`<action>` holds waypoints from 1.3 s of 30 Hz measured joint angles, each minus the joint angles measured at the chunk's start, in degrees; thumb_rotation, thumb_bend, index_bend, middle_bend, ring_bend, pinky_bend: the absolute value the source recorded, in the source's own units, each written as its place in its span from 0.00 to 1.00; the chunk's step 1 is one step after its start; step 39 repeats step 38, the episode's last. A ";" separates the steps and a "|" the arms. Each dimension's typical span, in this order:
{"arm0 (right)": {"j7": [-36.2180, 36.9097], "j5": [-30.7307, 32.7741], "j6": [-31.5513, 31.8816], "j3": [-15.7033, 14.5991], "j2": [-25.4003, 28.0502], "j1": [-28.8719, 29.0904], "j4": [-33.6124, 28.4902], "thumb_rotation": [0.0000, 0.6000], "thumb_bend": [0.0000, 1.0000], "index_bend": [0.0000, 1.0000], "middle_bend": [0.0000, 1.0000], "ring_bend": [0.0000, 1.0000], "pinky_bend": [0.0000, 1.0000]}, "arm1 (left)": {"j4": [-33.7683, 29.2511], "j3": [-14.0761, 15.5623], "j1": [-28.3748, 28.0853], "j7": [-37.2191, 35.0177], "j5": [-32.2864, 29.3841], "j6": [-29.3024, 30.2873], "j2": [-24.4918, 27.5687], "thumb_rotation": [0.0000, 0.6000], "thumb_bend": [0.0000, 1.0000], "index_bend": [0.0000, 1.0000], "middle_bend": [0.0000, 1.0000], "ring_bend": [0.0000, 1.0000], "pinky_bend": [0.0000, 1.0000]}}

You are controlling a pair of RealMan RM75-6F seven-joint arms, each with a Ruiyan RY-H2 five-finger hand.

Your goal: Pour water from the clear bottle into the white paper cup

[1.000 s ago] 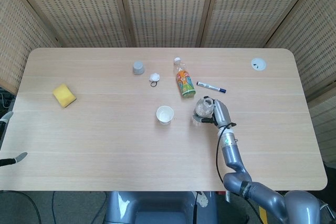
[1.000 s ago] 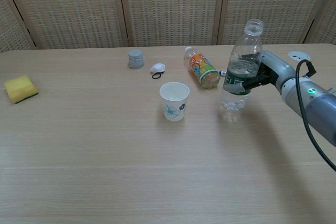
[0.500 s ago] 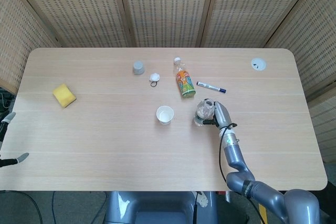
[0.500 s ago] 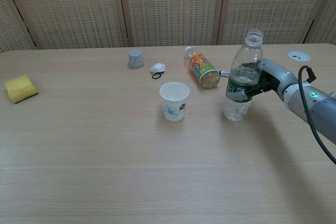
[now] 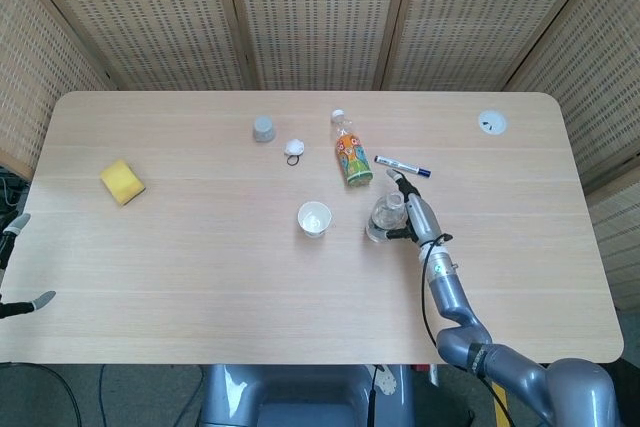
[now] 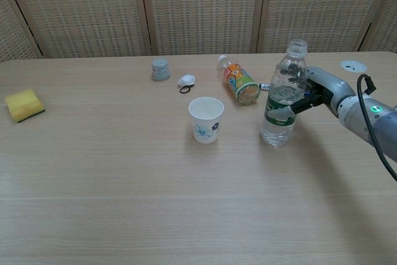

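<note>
Light wooden table (image 5: 200, 277) spans both views, with woven rattan screen panels (image 6: 198, 4) behind its far edge.

Right arm's grey forearm (image 6: 366, 119) reaches in from the right. Right hand (image 6: 310, 96) is at the clear plastic water bottle (image 6: 282, 97), fingers (image 6: 280, 113) spreading off the green-labelled middle of the bottle; it is letting go of the bottle. Bottle stands upright, uncapped, base on or just above the table: contact not resolvable. It is partly filled with water.

Left hand: only grey fingertips (image 5: 22, 262) show at the left edge of the head view, off the table; cannot tell whether they are spread or closed.

Orange-labelled plastic bottle (image 6: 237, 80) lies on its side, far of the clear bottle and slightly left, white cap pointing away.

White paper cup (image 6: 206, 120) with a small blue print stands upright, left of the clear bottle, apart from it, mouth open upward.

Yellow sponge block (image 6: 24, 104) sits near the left edge.

Small grey cap-like cylinder (image 6: 160, 69) stands far left of the cup.

Dark marker pen (image 5: 402, 165) lies right of the orange bottle.

Crumpled white scrap with a dark ring (image 6: 185, 82) lies between the grey cylinder and the orange bottle.

White round disc (image 5: 491, 123) is set in the far right corner.
</note>
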 measured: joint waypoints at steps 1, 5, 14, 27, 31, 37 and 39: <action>-0.26 0.07 -0.41 -0.15 0.37 -0.04 -0.26 1.00 0.00 0.00 0.00 0.00 0.00 | 0.03 0.01 0.00 -0.01 0.08 0.04 -0.01 1.00 0.02 0.00 0.00 0.00 0.00; -2.74 0.06 -3.09 -1.74 4.78 -0.58 -4.06 1.00 0.00 0.00 0.00 0.00 0.00 | -0.64 0.05 0.00 -0.06 0.52 0.20 0.53 1.00 0.01 0.00 0.00 0.00 0.00; -16.79 -1.82 -0.87 -8.00 22.73 -6.21 -21.66 1.00 0.00 0.00 0.00 0.00 0.00 | -0.91 0.69 0.99 -0.85 2.99 2.45 1.12 1.00 0.00 0.00 0.00 0.00 0.00; -27.24 -12.00 24.35 -13.26 29.32 -16.59 -23.29 1.00 0.00 0.00 0.00 0.00 0.00 | -1.14 1.87 2.89 0.65 7.77 7.11 0.25 1.00 0.00 0.00 0.00 0.00 0.00; -30.08 -16.23 32.39 -14.54 28.95 -19.99 -20.92 1.00 0.00 0.00 0.00 0.00 0.00 | -0.93 2.07 3.23 1.11 7.86 7.48 -0.23 1.00 0.00 0.00 0.00 0.00 0.00; -33.36 -17.76 34.74 -16.36 30.48 -23.05 -24.82 1.00 0.00 0.00 0.00 0.00 0.00 | -1.47 2.02 3.32 1.79 7.84 7.69 -0.10 1.00 0.00 0.00 0.00 0.00 0.00; -33.77 -17.74 34.63 -16.64 31.15 -23.36 -26.62 1.00 0.00 0.00 0.00 0.00 0.00 | -1.49 2.03 3.34 1.88 7.84 7.70 -0.11 1.00 0.00 0.00 0.00 0.00 0.00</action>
